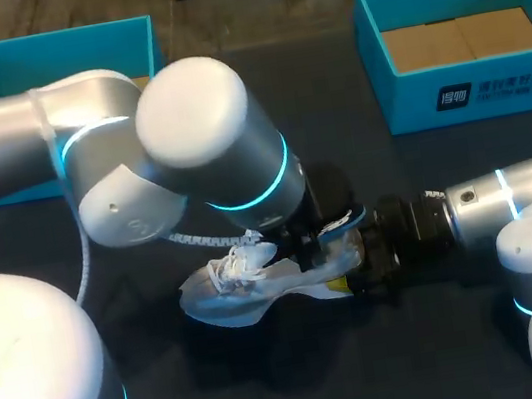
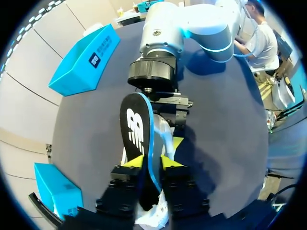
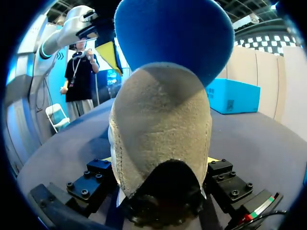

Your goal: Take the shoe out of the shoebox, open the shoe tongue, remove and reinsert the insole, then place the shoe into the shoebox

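Left arm (image 1: 193, 112) elbow-high over shoe (image 1: 244, 286), claw (image 2: 152, 162) tight on insole (image 2: 135, 127).

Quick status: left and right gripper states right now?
Left gripper: closed on the insole.
Right gripper: closed on the shoe, at its heel.

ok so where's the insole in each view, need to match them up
head view: insole, a dark blue sliver sticking up at the heel end of the shoe.
left wrist view: insole upright between the fingers of the left gripper, black face showing.
right wrist view: insole, blue, rising behind the shoe's heel.
shared landmark: the shoe, in all three.
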Tool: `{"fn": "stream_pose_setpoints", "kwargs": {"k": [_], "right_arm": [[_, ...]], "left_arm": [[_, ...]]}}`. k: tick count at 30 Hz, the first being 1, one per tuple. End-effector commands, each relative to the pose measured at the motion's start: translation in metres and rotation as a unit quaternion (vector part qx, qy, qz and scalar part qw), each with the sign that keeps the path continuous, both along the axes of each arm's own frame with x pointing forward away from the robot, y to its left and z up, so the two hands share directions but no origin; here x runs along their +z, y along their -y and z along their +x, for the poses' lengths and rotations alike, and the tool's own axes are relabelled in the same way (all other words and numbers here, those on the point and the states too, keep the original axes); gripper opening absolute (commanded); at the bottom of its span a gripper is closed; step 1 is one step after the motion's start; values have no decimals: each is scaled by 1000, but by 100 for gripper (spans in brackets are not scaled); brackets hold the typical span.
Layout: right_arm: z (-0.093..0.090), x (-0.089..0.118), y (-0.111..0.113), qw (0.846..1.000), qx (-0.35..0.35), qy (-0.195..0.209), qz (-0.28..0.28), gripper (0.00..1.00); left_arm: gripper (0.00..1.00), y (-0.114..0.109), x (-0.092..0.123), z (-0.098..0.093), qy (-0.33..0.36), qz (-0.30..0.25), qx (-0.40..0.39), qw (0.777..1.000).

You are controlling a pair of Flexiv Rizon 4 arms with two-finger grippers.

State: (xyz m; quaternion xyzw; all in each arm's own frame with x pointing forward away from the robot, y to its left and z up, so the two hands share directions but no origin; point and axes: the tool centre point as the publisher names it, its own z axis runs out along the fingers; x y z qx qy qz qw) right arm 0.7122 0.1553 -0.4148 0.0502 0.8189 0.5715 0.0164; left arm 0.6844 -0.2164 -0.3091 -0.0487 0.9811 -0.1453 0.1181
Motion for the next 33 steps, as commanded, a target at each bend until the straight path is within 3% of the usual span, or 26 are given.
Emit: {"fn": "stream_pose_setpoints", "kwargs": {"k": [1,3,4,7,9,33], "right_arm": [[0,1,-1,1000,0,-1,-2,0],[0,1,-1,1000,0,-1,-2,0],[0,1,-1,1000,0,-1,-2,0],[0,1,-1,1000,0,-1,-2,0],[0,1,-1,1000,0,-1,-2,0],[0,1,-1,1000,0,-1,-2,0]], "left_arm": [[13,1,-1,-8,15,1,7,1000],[19,-1,-1,-9,21,-1,9,1000],[31,-3,0,-11,30,-5,14,999],[44,-4,1,-14,44,-9,24,999],[47,-3,0,-15,61,-8,33,998],[49,15,-27,-1,123,-2,86,989]]}}
